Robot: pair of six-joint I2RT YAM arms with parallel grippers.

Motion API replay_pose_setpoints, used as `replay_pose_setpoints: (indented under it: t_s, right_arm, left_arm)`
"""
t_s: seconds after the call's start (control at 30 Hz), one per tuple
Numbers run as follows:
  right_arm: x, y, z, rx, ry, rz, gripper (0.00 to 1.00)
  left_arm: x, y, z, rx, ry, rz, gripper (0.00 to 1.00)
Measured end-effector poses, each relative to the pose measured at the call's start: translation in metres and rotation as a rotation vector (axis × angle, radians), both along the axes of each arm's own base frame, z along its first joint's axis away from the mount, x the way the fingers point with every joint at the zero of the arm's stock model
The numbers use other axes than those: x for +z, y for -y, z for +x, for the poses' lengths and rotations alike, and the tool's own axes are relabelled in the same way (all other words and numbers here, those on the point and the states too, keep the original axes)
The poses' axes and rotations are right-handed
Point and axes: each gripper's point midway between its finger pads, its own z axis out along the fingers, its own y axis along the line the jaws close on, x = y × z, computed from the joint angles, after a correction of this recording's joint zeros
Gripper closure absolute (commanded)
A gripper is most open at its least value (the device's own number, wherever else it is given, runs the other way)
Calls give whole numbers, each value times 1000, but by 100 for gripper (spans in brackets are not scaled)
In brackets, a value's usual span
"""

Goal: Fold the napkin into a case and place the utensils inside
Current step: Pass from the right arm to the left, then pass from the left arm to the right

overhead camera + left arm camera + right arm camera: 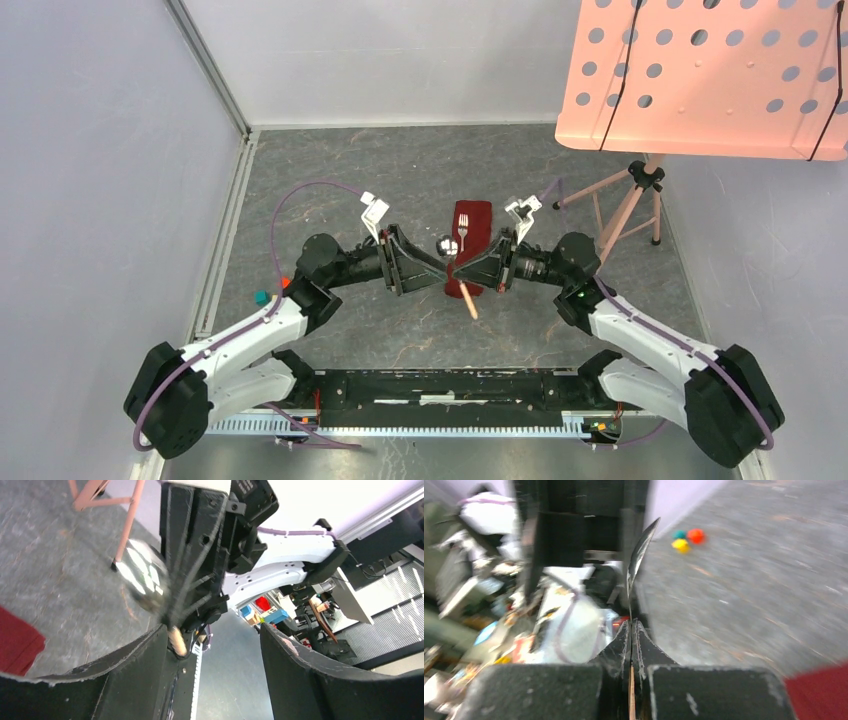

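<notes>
1. The right gripper (459, 272) is pinched shut on the spoon (446, 244). The left gripper (432, 265) gapes wide just beside it.
2. The spoon's bowl points away and its tan handle points toward the bases.
3. The napkin (481, 214) lies directly below with the fork (462, 236) on it, nearer the right arm.

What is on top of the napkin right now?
A fork lies on the far part of the napkin. The right tool, shut on the spoon, hangs over its near end, so anything lying there is hidden.

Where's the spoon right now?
Top view: the spoon is mid-table, pinched in the shut right gripper, just left of the fork on the red napkin.
</notes>
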Motion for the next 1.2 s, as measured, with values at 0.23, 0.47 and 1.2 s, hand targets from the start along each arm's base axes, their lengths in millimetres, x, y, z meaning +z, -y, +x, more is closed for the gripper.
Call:
replay_pose_setpoints:
  t_s: [0.23,0.47,1.2]
  right_arm:
    - [50,-20,-49,248,31,190,100]
    - [58,-24,-63,310,28,224,100]
    - [31,-51,6,-151,193,-225,31]
  left_arm:
    - [38,-9,-3,43,86,-123,24]
    - [53,-17,3,121,85,-160,52]
    - [7,-56,57,557,-236,165,98]
